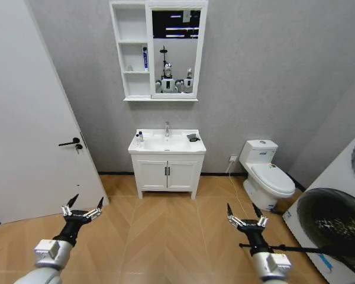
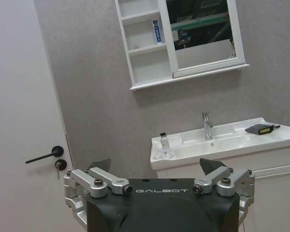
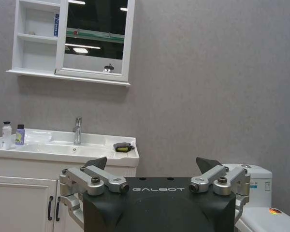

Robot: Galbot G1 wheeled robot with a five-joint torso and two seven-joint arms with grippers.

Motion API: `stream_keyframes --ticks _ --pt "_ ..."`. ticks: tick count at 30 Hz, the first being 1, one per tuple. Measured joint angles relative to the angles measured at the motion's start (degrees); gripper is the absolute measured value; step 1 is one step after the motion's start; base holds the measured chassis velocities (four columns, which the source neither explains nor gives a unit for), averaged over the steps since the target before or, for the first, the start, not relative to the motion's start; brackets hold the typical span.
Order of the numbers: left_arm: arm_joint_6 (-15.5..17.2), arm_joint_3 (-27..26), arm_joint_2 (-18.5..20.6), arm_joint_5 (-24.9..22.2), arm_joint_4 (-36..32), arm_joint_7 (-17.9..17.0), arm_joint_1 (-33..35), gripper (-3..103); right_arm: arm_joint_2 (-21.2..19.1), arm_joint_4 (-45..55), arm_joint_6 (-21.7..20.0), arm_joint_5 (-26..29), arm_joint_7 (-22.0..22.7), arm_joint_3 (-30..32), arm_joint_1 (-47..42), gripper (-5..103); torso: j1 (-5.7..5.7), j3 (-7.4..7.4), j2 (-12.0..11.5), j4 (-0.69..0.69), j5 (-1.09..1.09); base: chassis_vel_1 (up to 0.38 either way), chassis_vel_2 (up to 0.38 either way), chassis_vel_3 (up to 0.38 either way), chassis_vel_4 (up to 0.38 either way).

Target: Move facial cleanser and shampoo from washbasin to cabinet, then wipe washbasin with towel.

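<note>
The white rectangular ceramic washbasin sits at centre frame in the head view, well apart from the robot. Two small bottles stand on its left rim; the small dark folded towel lies on its right rim. Above, the white wall-hung cabinet already holds a blue tube in its middle niche.

Judgement: approach stage, nothing grasped; the next move calls for closing the distance to the basin.

The left gripper and right gripper hover low in frame, jaws apart and empty.

The right wrist view separates the bottles (one clear, one purplish); it and the head view show the white toilet.
</note>
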Motion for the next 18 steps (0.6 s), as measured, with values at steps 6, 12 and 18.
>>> stream_keyframes --ticks 6,12,18 --pt "0.7 0.4 0.2 -1.5 -0.2 -0.1 0.3 100 0.5 0.4 0.7 0.2 0.4 0.7 -0.3 100 0.00 0.00 0.0 0.00 -0.01 0.000 0.000 0.000 0.000" --pt "0.8 0.5 -0.1 -1.8 -0.7 -0.1 0.4 100 1.1 0.7 0.5 0.3 0.6 0.2 -0.4 100 0.00 0.00 0.0 0.00 -0.01 0.000 0.000 0.000 0.000" --pt "1.0 0.4 -0.7 -2.0 -1.1 -0.7 0.2 100 1.2 1.1 -0.5 1.4 0.9 0.1 -0.6 100 0.00 0.00 0.0 0.00 -0.01 0.000 0.000 0.000 0.000"
